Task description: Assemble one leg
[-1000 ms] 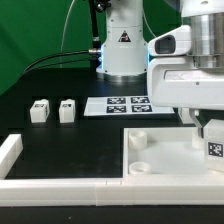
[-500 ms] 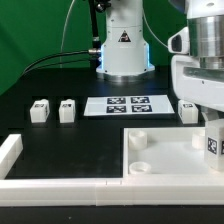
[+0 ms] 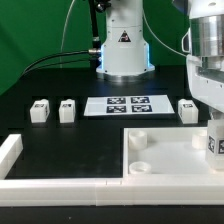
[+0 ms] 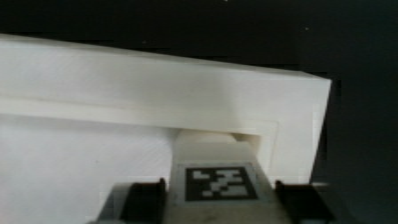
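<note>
The fingers pinch the leg by its two sides, holding it in a corner of the white panel, so the next move probably is to open and let go of it there.

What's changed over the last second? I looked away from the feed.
The gripper, shut on the tagged leg, turned in place over the panel's far corner. That uncovered another leg beside the marker board. Nothing was let go. The two legs on the exterior view's left, the board and the panel stayed put.
</note>
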`<state>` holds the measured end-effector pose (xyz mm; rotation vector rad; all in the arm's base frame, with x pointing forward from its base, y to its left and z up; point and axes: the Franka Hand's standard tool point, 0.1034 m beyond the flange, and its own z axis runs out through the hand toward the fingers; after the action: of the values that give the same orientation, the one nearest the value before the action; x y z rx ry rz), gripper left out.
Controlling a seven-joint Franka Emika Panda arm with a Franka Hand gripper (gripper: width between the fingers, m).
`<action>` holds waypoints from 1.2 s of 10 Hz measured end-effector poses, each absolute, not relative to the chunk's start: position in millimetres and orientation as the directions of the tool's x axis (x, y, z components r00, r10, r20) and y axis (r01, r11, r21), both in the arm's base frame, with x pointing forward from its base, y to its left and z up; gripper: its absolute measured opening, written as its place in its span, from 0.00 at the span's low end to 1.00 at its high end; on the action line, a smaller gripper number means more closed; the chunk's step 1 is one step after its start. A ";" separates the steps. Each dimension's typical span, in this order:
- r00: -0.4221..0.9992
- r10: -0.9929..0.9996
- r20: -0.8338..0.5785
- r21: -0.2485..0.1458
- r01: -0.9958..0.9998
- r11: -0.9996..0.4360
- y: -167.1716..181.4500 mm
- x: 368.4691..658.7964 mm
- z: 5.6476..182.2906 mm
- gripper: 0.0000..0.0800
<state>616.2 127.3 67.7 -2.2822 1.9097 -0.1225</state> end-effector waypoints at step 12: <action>0.985 -0.078 0.152 -0.017 -0.076 -0.997 124.1 625.0 72.9 0.81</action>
<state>625.0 124.1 72.9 -3.1190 0.1208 -0.2394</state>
